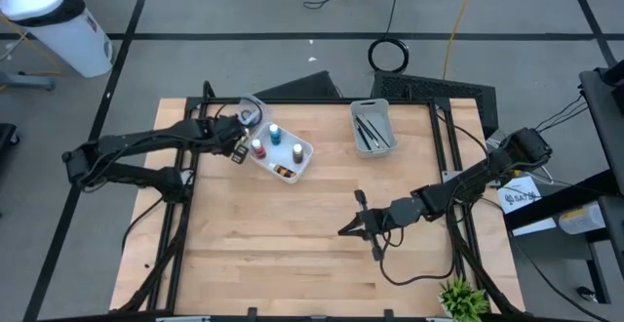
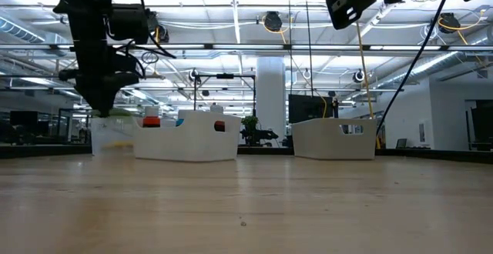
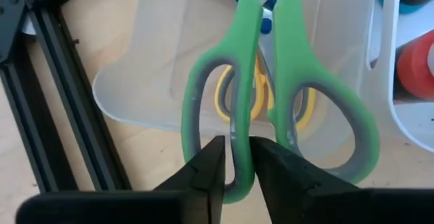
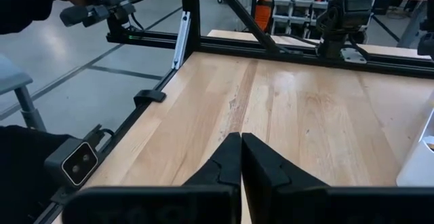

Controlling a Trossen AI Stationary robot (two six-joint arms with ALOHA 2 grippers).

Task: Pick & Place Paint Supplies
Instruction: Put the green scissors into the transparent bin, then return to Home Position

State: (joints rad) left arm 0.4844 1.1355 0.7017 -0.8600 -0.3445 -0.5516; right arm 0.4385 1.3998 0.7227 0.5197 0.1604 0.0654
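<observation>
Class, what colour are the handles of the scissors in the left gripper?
Green with grey lining on the scissors, clearest in the left wrist view.

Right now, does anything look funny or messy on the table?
Nothing spilled or broken. The left gripper pinches green scissors by one handle loop over the clear bin, where yellow scissors already lie.

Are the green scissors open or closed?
Closed: in the left wrist view the two handles of the green scissors lie close together, nearly touching.
</observation>
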